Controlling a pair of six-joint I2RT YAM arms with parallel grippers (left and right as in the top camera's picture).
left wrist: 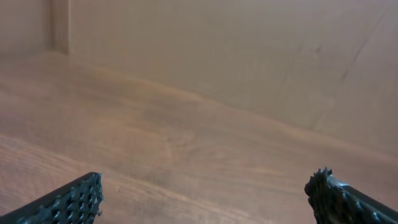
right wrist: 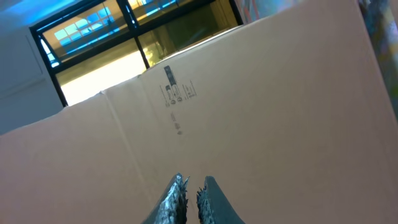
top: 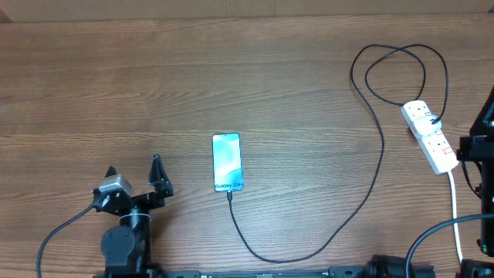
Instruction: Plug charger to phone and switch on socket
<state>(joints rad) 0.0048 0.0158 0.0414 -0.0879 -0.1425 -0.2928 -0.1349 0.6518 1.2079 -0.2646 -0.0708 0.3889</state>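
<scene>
The phone (top: 227, 161) lies flat mid-table, its light-blue screen lit. The charger (top: 381, 158), a long thin black cable, has its plug tip at the phone's near edge (top: 229, 194). It sweeps right, loops at the back and ends at the socket (top: 429, 135), a white power strip at the right. My left gripper (top: 135, 171) is open and empty at the front left, well left of the phone; its wrist view (left wrist: 208, 186) shows bare wood and a cardboard wall. My right arm (top: 477, 147) stands just right of the socket. Its gripper (right wrist: 193, 182) is shut, empty, and points at a cardboard wall.
The strip's thick white cord (top: 455, 208) runs toward the front right edge between the right arm's black cables. A cardboard wall (right wrist: 261, 112) stands behind the table. The wooden tabletop (top: 154, 85) spreads to the back left.
</scene>
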